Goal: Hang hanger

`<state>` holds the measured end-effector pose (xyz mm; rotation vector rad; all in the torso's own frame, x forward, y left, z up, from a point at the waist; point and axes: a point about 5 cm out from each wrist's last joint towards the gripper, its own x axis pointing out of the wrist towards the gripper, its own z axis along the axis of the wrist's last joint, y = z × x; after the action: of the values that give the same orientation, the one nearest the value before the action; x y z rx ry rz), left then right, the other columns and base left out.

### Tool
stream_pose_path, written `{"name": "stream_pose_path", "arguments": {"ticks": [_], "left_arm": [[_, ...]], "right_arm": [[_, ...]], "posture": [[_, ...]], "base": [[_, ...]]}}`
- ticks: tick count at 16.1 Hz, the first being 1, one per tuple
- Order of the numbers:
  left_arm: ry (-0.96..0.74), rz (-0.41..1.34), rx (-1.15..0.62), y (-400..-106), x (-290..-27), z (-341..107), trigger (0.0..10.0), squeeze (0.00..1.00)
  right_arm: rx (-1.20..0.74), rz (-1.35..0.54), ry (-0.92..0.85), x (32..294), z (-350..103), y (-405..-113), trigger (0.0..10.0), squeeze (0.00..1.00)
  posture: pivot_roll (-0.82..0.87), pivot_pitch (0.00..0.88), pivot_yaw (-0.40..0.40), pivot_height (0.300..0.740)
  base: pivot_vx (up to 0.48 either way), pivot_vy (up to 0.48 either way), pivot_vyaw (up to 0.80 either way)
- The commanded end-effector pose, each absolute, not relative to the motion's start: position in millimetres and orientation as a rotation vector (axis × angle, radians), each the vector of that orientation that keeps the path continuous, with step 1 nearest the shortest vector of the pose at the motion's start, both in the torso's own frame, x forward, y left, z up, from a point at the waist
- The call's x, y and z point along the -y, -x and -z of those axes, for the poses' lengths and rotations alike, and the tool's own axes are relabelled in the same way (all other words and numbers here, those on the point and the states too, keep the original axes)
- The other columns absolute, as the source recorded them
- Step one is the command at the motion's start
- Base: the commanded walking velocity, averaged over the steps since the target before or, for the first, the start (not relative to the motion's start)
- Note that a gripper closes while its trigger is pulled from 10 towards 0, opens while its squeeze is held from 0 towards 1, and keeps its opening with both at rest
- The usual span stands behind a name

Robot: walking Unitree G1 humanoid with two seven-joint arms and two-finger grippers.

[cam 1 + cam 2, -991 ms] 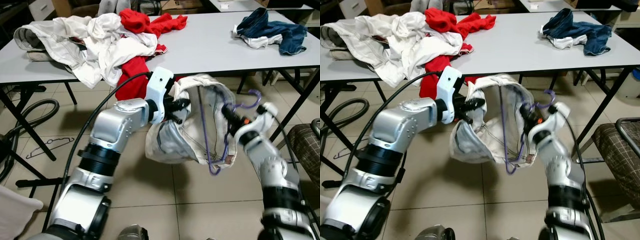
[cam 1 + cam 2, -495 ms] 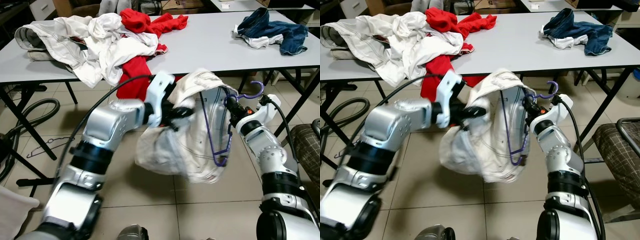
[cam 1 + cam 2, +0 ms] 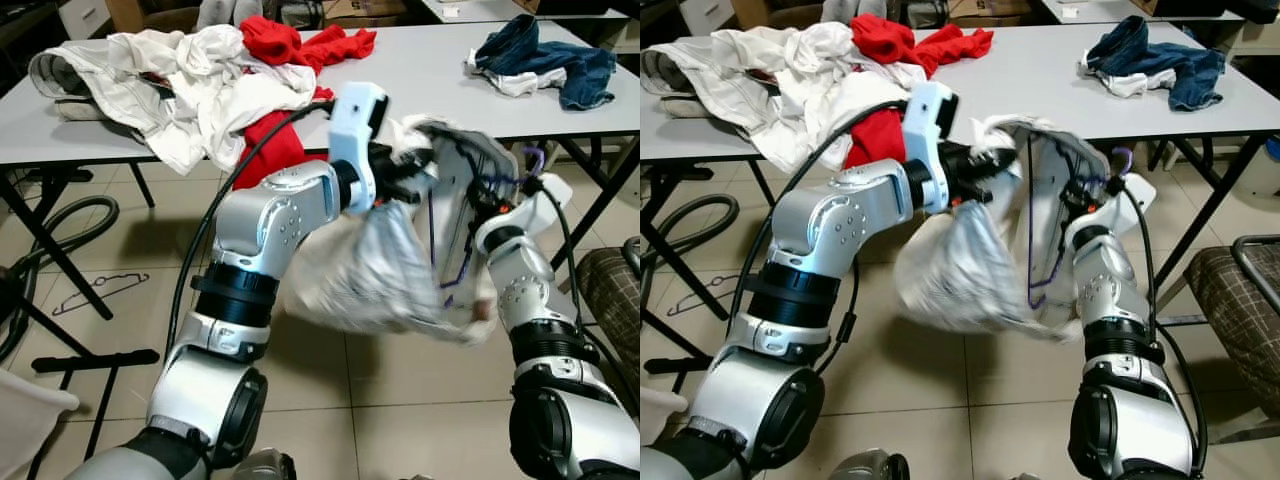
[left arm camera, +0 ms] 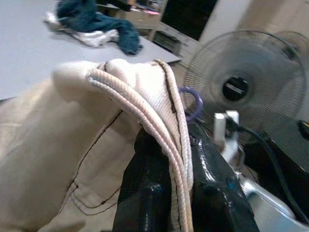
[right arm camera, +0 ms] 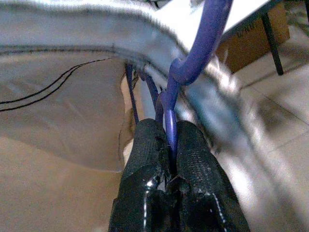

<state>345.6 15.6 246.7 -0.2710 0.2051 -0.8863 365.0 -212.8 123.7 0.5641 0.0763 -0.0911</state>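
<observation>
With the left claw (image 4: 166, 193) clamped on the cream garment's (image 3: 375, 275) hem and the right claw (image 5: 169, 193) pinching the purple hanger (image 5: 193, 58), a hard tug could slip cloth off.

A purple hanger (image 5: 193, 58) sits inside a cream garment (image 3: 380, 275) with dark stitching.

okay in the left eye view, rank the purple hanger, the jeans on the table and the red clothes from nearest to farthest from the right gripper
1. The purple hanger: held in the right gripper itself, its jaws shut on it, inside the pale garment.
2. The jeans: on the table, at its right end.
3. The red clothes: on the table in the laundry pile, over on the robot's left.
</observation>
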Motion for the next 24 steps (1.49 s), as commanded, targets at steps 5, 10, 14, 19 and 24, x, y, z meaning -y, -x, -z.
{"name": "stream_pose_path", "arguments": {"ticks": [5,10,14,19,24], "left_arm": [[0.461,0.664,-0.091,-369.3,-27.3,-283.9,10.0,0.00],[0.070,0.786,-0.074,-359.3,-22.6,-250.5,10.0,0.00],[-0.097,0.811,-0.069,-358.6,-27.3,-212.4,10.0,0.00],[-0.080,0.848,-0.104,-357.3,-36.7,-181.0,10.0,0.00],[0.059,0.910,-0.144,-345.1,-18.8,-190.7,10.0,0.00]], "right_arm": [[-0.152,0.057,-0.443,206.0,-93.3,-349.0,10.0,0.00],[-0.090,0.093,-0.464,220.0,-99.3,-342.8,10.0,0.00],[-0.071,0.096,-0.465,221.9,-103.4,-343.7,10.0,0.00],[-0.100,0.117,-0.412,229.1,-103.2,-347.4,10.0,0.00],[-0.100,0.145,-0.422,230.5,-99.1,-343.3,10.0,0.00]], "posture": [[0.02,0.000,0.024,0.740],[0.01,0.000,0.037,0.740],[0.01,0.000,0.040,0.740],[0.00,0.000,0.042,0.740],[0.01,0.000,0.046,0.740]], "base": [[0.000,0.000,0.00],[0.000,0.000,0.00],[0.000,0.000,0.00],[0.000,0.000,0.00],[0.000,0.000,0.00]]}}
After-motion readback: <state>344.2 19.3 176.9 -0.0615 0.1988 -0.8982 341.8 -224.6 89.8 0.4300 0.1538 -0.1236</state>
